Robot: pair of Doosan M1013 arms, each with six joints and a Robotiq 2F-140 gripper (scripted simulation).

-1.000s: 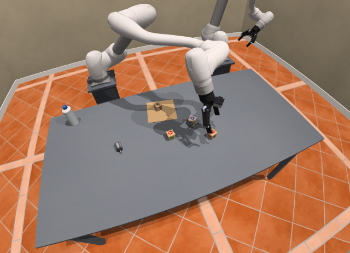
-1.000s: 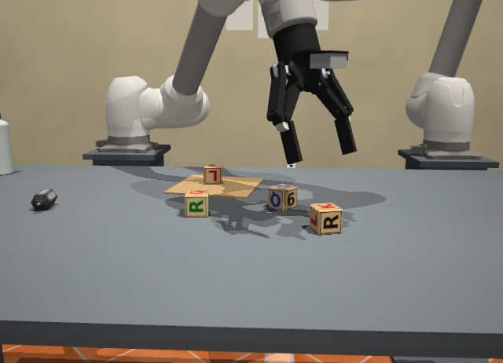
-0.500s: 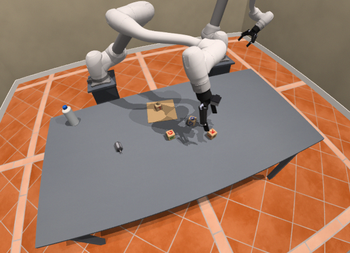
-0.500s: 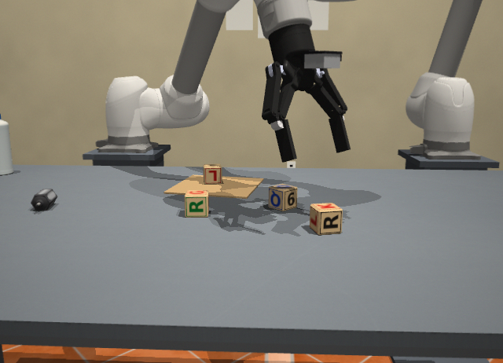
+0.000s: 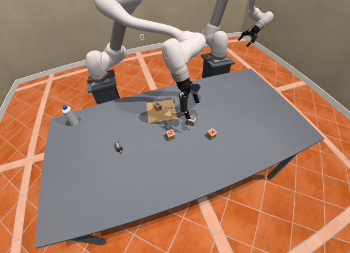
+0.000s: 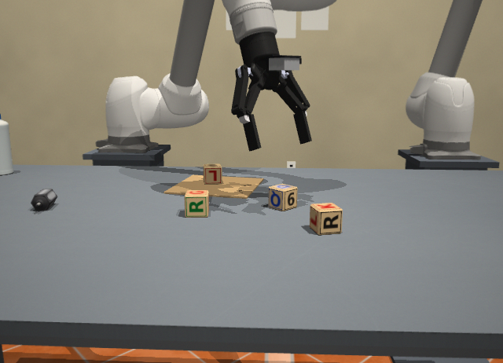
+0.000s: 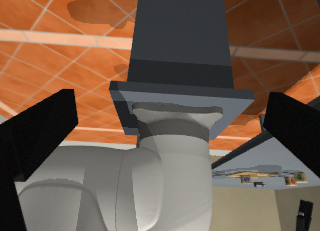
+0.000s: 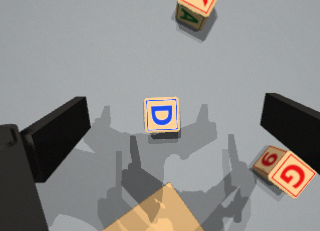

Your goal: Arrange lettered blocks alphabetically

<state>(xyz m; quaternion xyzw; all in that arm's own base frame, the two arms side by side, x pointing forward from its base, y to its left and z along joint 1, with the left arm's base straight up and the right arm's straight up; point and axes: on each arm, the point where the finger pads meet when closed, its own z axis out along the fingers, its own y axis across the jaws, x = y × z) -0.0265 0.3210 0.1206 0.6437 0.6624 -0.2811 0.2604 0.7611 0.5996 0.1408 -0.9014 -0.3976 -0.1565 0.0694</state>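
The D block [image 5: 192, 120] [image 6: 283, 197] [image 8: 161, 115] lies off the mat [image 5: 152, 119] [image 6: 181, 189] [image 8: 175, 216], blue D on top. The K block [image 5: 211, 133] [image 6: 325, 219] [image 8: 199, 1] and the G block [image 5: 170, 134] [image 6: 196, 203] [image 8: 292, 175] lie on the table, red letters on top. A fourth block [image 5: 157, 106] [image 6: 212, 174] stands on the mat's back part; its top mark is too small to read, and a red L is on one side. My right gripper [image 5: 192, 108] [image 6: 280, 144] is open and empty above the D block. My left gripper [image 5: 244, 42] is open and empty, far from the table.
A white bottle [image 5: 71, 116] [image 6: 5, 148] with a blue cap stands near the table's left end in the top view. A small dark grey object [image 5: 118, 146] [image 6: 44, 199] lies between it and the G block. The right arm reaches over the mat.
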